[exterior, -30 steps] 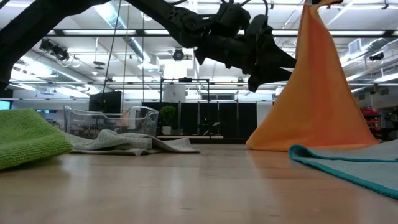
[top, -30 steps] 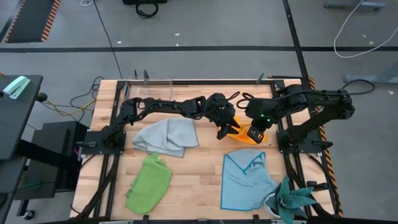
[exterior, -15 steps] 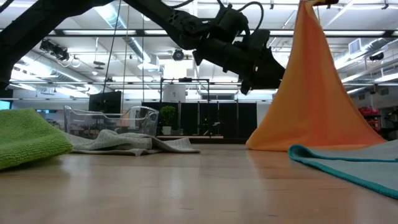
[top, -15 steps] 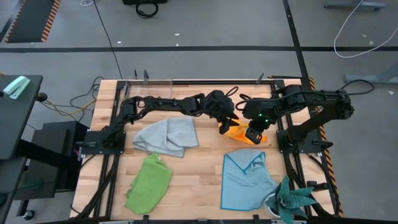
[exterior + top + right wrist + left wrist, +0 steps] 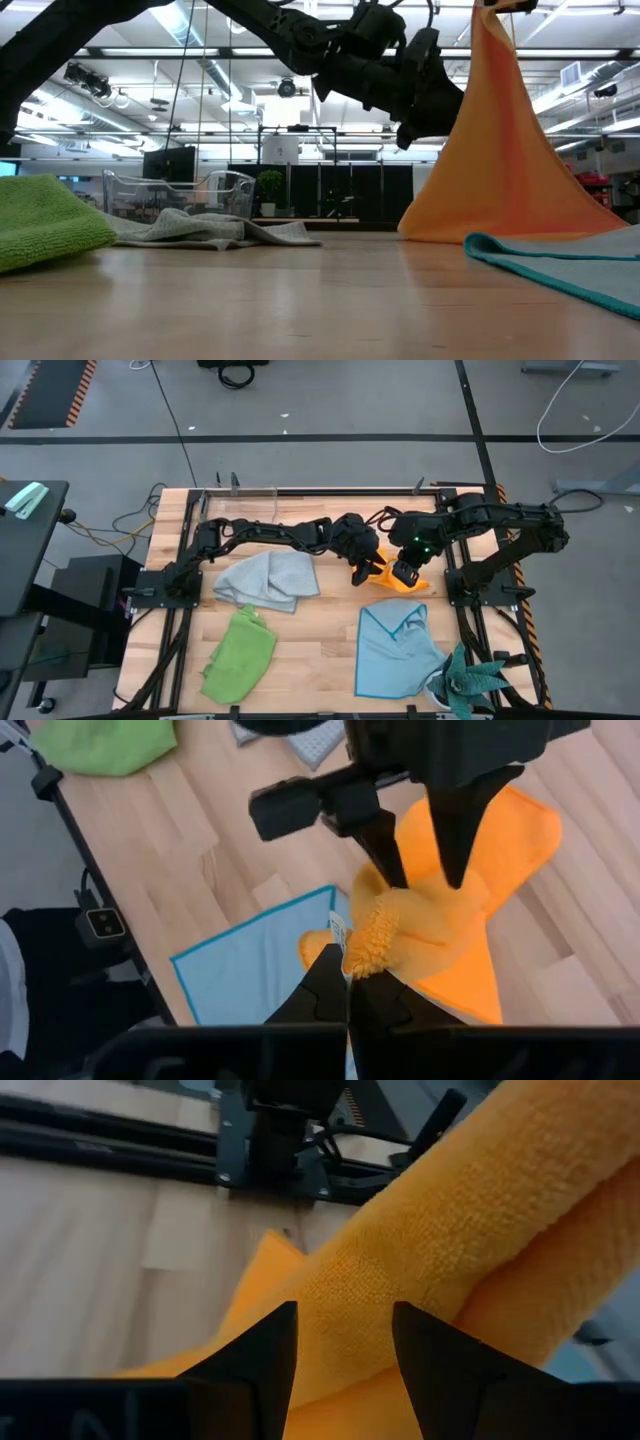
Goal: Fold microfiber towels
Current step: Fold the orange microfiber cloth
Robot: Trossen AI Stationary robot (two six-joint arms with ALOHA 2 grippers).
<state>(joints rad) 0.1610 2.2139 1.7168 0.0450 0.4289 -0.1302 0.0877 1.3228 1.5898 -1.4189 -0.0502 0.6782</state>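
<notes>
Since the earlier frames the left gripper (image 5: 368, 568) has barely moved beside the raised orange-yellow towel (image 5: 500, 150), and the right gripper (image 5: 405, 572) has shifted slightly with the cloth. Left to right across the tabletop (image 5: 320, 650): the lime green towel (image 5: 240, 653) lies crumpled near the front left corner; the grey towel (image 5: 268, 578) lies bunched left of centre, with the clear plastic box (image 5: 180, 190) behind it at the back edge. At centre the left gripper hangs above the board, its fingers (image 5: 440, 1365) spread, with a fold of the orange-yellow towel between them but not yet pinched. Just beside it the right gripper is clenched on an upper corner of that towel (image 5: 372, 935), holding it up so the cloth drapes in a cone with its lower hem resting on the board. Held so, the hanging edge is probably being offered for a second grasp before folding. The light blue towel (image 5: 395, 650) lies nearly flat toward the front right, one corner turned over, beside the teal plant (image 5: 470, 682) at the front right corner.
</notes>
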